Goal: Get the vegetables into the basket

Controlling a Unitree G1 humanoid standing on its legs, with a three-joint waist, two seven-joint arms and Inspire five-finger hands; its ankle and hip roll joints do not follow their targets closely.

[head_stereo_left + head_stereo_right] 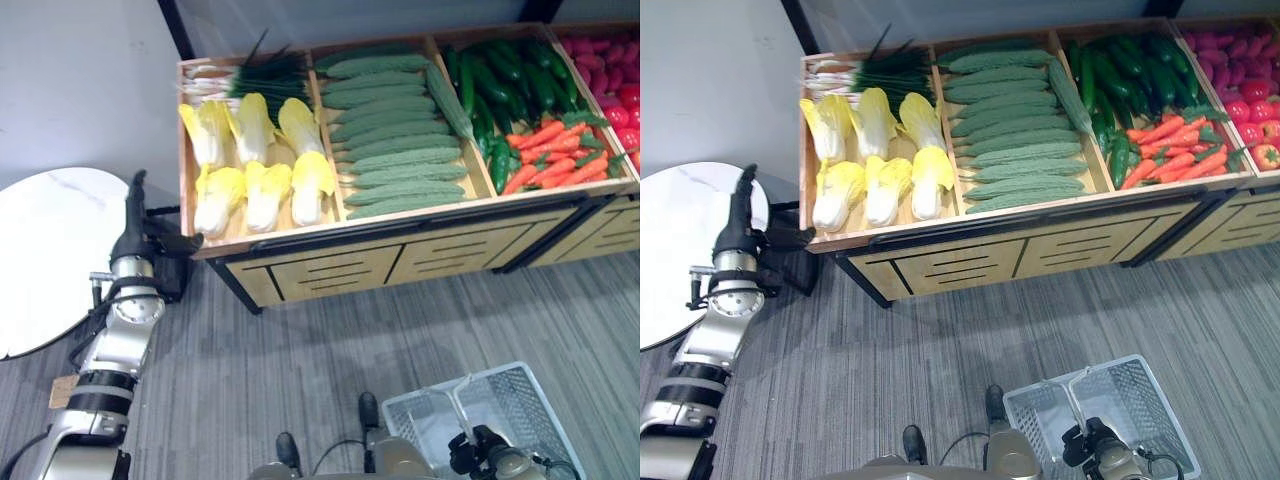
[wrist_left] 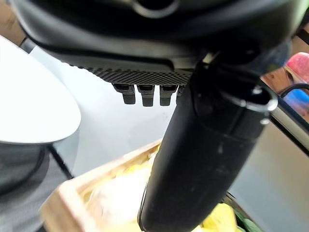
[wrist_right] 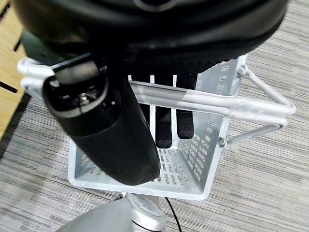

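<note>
Four wooden compartments fill the produce stand [image 1: 400, 262] ahead of me. I see napa cabbages [image 1: 255, 165] with green onions [image 1: 262, 75] behind them in the leftmost one; next come rows of cucumbers [image 1: 395, 135]. The third bin carries dark green peppers [image 1: 505, 85] at the back and carrots [image 1: 555, 155] in front, and the far right bin holds red vegetables [image 1: 615, 75] I cannot identify for certain.

My left robot hand [image 1: 135, 215] is raised just beside the stand's left front corner, near the cabbages, with straight fingers pointing forward and nothing in its grasp. A round white desk [image 1: 55, 250] sits to its left.

My right robot hand [image 3: 164, 118] is curled around the handle of the white wire basket [image 3: 203, 159], which hangs low above the grey carpet [image 1: 330, 340] with nothing inside, well apart from the vegetables.
</note>
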